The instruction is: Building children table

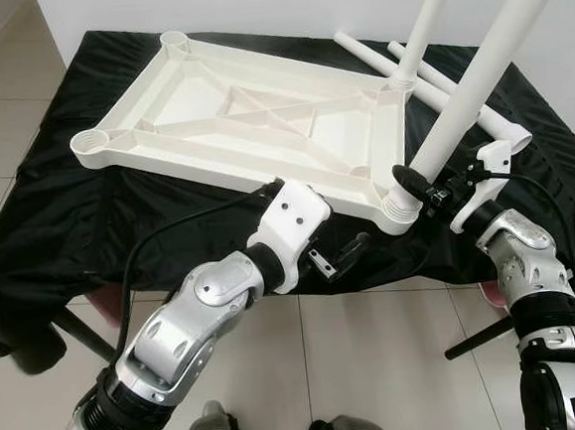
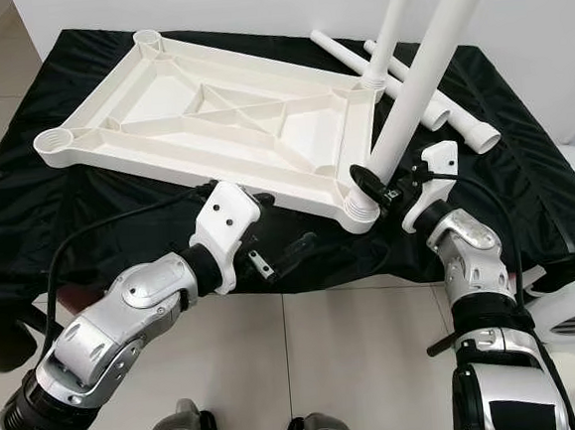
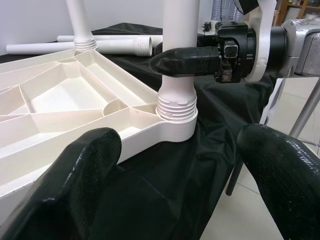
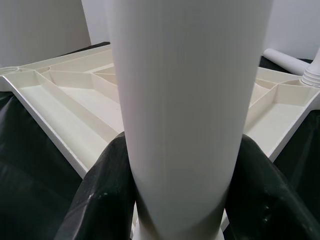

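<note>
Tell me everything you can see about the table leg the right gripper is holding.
The table leg is a smooth white tube, plastic by the look, widest at its lower end and running out of the frame's top. It stands upright in the near right corner socket of the upside-down tabletop, with its ribbed threaded end partly exposed above the socket. The right gripper is shut on it just above the threads, black fingers wrapping both sides. Nothing else touches it.
</note>
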Robot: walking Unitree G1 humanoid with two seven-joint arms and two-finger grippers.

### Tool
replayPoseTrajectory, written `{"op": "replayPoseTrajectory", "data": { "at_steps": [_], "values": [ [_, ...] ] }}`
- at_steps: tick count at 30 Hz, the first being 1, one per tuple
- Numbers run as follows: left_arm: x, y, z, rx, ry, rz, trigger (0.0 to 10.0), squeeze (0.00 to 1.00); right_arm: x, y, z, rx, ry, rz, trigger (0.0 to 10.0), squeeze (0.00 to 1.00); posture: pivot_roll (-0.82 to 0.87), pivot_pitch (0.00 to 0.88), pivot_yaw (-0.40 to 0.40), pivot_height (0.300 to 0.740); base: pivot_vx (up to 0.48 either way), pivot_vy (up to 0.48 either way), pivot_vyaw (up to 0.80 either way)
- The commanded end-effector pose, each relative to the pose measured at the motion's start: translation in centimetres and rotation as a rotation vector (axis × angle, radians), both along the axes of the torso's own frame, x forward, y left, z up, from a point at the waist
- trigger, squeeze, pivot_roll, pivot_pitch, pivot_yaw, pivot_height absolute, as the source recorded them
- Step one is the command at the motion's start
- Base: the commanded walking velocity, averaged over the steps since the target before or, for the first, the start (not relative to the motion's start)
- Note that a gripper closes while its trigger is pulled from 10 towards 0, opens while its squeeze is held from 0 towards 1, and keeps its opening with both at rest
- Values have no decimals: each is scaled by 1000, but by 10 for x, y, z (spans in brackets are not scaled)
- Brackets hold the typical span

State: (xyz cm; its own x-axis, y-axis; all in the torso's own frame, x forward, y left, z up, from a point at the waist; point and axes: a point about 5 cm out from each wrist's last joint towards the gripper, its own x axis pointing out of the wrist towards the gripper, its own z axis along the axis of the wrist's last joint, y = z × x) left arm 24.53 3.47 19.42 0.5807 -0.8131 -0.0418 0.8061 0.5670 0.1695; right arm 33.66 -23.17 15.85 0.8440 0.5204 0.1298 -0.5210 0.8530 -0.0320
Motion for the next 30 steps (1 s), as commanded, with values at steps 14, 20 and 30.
{"op": "replayPoseTrajectory", "data": {
  "at_steps": [14,20,30],
  "values": [
    [-7,-3,0,7,12,-97,10000,0,-5,17,1,113,-30,-184,10000,0,63,67,-91,740,0,0,0],
    [-8,-3,0,8,12,-100,10000,0,-5,26,1,118,-38,-226,10000,0,64,63,-91,740,0,0,0],
    [-8,-4,-1,11,12,-105,10000,0,-6,56,2,158,-21,-343,10000,0,70,53,-93,740,0,0,0]
  ]
}}
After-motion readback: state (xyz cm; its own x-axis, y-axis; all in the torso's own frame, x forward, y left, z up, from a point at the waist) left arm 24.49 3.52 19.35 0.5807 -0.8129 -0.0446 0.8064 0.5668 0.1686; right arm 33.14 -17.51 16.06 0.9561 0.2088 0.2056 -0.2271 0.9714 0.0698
